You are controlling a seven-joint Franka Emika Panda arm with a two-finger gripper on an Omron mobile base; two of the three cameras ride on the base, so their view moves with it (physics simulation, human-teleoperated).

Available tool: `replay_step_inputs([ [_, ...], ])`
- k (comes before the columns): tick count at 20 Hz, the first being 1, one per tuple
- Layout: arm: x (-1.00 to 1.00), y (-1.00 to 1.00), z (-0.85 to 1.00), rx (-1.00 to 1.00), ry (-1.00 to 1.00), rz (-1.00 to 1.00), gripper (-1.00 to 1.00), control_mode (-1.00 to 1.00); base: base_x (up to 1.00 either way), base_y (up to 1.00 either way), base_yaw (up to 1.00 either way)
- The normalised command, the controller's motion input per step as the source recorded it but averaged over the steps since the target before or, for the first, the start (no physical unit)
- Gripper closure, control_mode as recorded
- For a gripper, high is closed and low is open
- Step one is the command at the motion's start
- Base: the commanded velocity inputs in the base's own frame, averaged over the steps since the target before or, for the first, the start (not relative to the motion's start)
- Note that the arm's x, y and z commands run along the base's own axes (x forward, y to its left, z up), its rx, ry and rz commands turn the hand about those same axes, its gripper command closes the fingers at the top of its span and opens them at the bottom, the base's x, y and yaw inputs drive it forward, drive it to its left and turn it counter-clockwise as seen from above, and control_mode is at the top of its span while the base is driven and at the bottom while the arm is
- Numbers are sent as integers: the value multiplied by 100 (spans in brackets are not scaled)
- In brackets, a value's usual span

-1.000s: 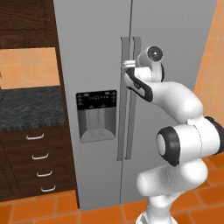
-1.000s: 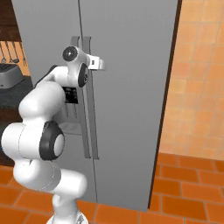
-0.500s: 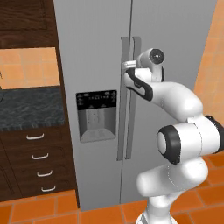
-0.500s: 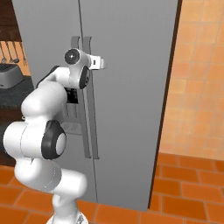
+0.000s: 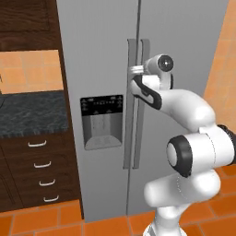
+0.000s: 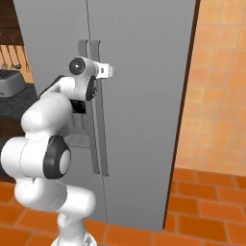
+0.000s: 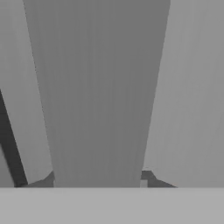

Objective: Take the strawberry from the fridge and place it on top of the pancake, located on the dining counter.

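— Looking at what, from biggest down?

— My view is taken up by the fridge [image 5: 101,55], tall and grey, filling the middle of the left base view from top to near the bottom. Its left door is shut; the right one has just begun to open. Its black dispenser panel [image 5: 102,120] sits on the left door, at the centre left of that frame.

— And beside it?

— A dark-topped wall counter [image 5: 27,113] with drawers [image 5: 41,175] below, at the left edge of the left base view. An orange tiled wall [image 6: 216,96] runs down the right side of the right base view, with an orange tiled floor [image 6: 202,211] under it.

— Your arm?

— My white arm [image 5: 193,138] rises from the lower right of the left base view and reaches up to the two long vertical handles [image 5: 133,133] at the door seam.

— And the gripper?

— My gripper [image 5: 134,70] is at the upper part of the right door's handle [image 6: 100,125], just above frame centre. In the hand view that handle [image 7: 96,96] runs broad and close between my fingertips [image 7: 146,176], and my jaws are clamped narrow on it.
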Motion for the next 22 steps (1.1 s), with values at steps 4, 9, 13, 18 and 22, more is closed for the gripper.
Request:
replay_step_inputs([
  [4,-100,-39,-18,0,4,0,100,-100,0,0,0],
  [9,-100,-80,-8,1,13,0,100,-100,0,0,0],
  [13,-100,-100,-18,3,17,0,100,-100,0,0,0],
  [18,-100,-100,-30,3,19,0,100,-100,0,0,0],
  [22,-100,-97,-26,2,23,-1,-100,-100,0,0,0],
])
